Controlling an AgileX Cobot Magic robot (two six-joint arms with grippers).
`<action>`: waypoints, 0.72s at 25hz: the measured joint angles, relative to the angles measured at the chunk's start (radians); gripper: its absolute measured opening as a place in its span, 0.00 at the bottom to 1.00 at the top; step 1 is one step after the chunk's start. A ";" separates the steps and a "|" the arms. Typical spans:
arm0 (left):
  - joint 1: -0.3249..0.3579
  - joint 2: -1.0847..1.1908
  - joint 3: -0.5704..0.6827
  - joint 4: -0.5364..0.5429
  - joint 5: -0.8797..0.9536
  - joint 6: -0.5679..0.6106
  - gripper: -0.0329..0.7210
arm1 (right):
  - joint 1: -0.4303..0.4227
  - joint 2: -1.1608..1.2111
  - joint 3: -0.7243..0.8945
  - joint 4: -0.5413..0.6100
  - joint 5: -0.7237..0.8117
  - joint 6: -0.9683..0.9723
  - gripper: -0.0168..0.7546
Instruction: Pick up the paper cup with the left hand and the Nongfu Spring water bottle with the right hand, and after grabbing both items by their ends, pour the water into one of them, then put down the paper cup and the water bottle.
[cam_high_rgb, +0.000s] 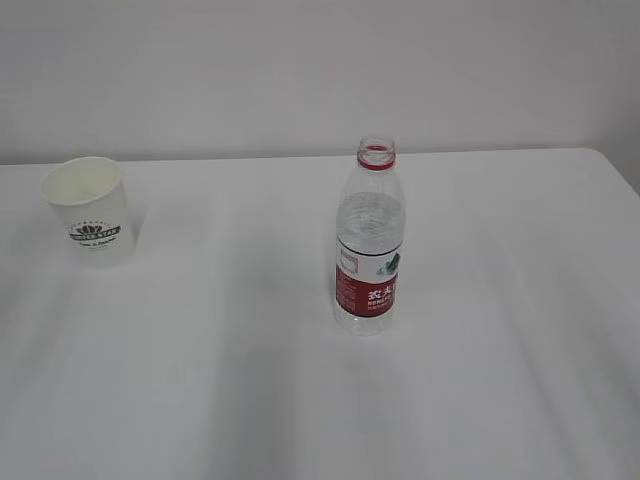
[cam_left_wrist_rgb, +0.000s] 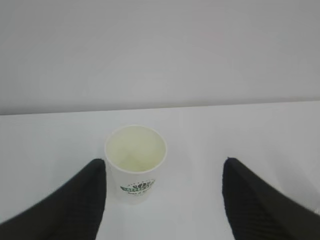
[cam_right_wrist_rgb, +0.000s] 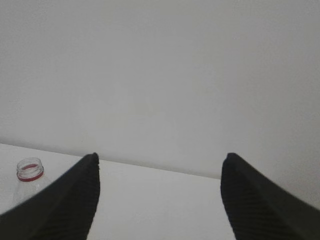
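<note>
Left gripper (cam_left_wrist_rgb: 164, 170) stands wide open and empty, its two black fingers (cam_left_wrist_rgb: 80, 200) apart, the paper cup (cam_left_wrist_rgb: 135, 162) upright just beyond and nearer the left one. Right gripper (cam_right_wrist_rgb: 160, 165) is likewise open, holding nothing; the uncapped neck of the Nongfu Spring water bottle (cam_right_wrist_rgb: 30, 172) shows to its left. On the white desk (cam_high_rgb: 500, 350), cup (cam_high_rgb: 88, 210) stands far left, bottle (cam_high_rgb: 369, 240) upright near the middle, water (cam_high_rgb: 369, 225) inside, well apart.
</note>
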 joint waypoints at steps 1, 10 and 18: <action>-0.012 0.021 0.000 0.000 -0.015 0.000 0.73 | 0.000 0.011 0.000 0.000 0.000 -0.004 0.76; -0.117 0.141 0.000 0.003 -0.268 0.000 0.72 | 0.067 0.152 0.049 0.064 -0.139 -0.002 0.76; -0.123 0.185 0.135 -0.012 -0.520 0.000 0.70 | 0.217 0.401 0.052 0.058 -0.266 0.000 0.76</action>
